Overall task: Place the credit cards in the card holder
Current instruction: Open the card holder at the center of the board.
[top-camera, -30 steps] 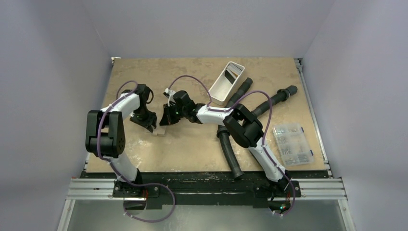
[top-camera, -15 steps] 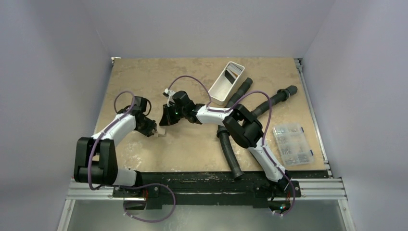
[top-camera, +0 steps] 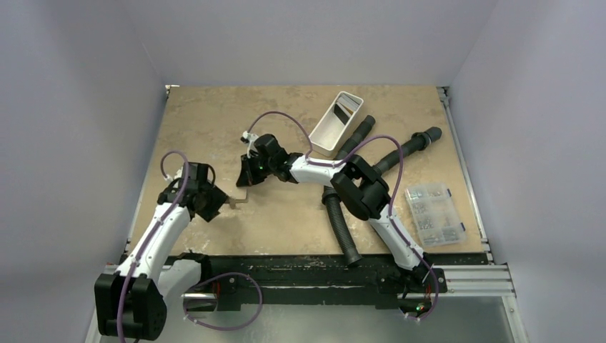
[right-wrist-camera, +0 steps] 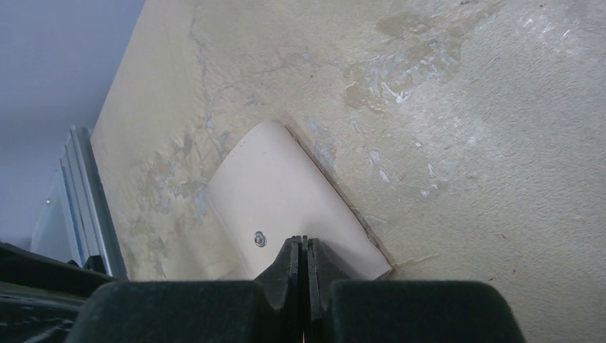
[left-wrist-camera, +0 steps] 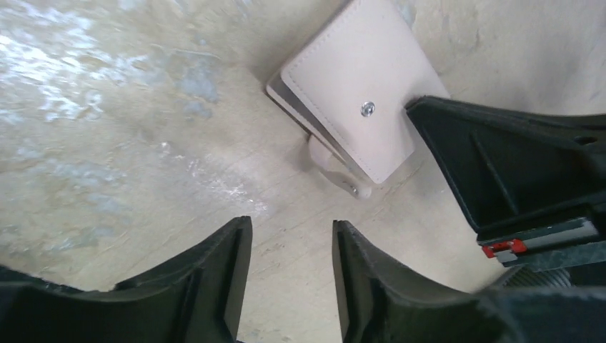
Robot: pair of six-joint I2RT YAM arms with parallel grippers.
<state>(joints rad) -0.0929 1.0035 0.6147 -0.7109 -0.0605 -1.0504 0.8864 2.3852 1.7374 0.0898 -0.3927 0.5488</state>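
one card holder [left-wrist-camera: 336, 75], folded, one snap stud [left-wrist-camera: 367, 108] showing — flat on the surface [left-wrist-camera: 107, 143]. left pincer [left-wrist-camera: 289, 239] spread, near it; right pincer [right-wrist-camera: 304, 246] pressed together, tips on its edge.

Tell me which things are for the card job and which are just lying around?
For the job:
card holder, folded
right gripper, shut, tip on it
left gripper, open, near it

Lying about:
white tray
black hoses
clear compartment box
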